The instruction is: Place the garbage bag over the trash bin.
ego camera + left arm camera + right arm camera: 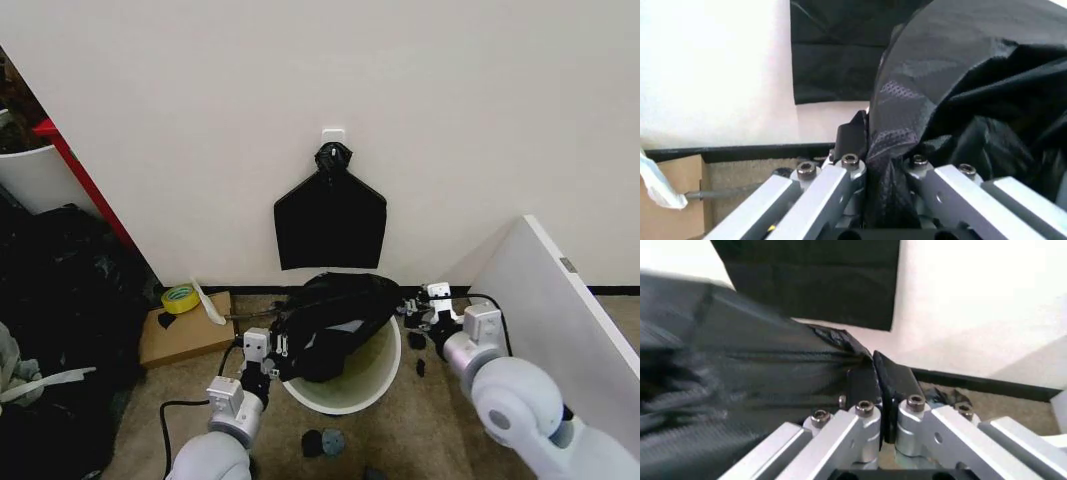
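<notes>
The garbage bag (335, 322), glossy black and crinkled, is stretched across the far half of the round white trash bin (352, 397) and sags into it. My left gripper (282, 337) is shut on the bag's left edge at the bin's left rim. In the left wrist view the garbage bag (953, 90) runs down between the left gripper (881, 165) and its metal fingers (840, 175). My right gripper (408, 306) is shut on the bag's right edge by the right rim. The right wrist view shows the garbage bag (740, 365) pinched in the right gripper (879, 385).
A flat fan-shaped black bag (330, 220) hangs knotted on the wall behind the bin. A cardboard box (185, 330) with a yellow tape roll (179, 298) lies left. A white board (570, 300) leans at the right. Black scraps (322, 442) lie in front of the bin.
</notes>
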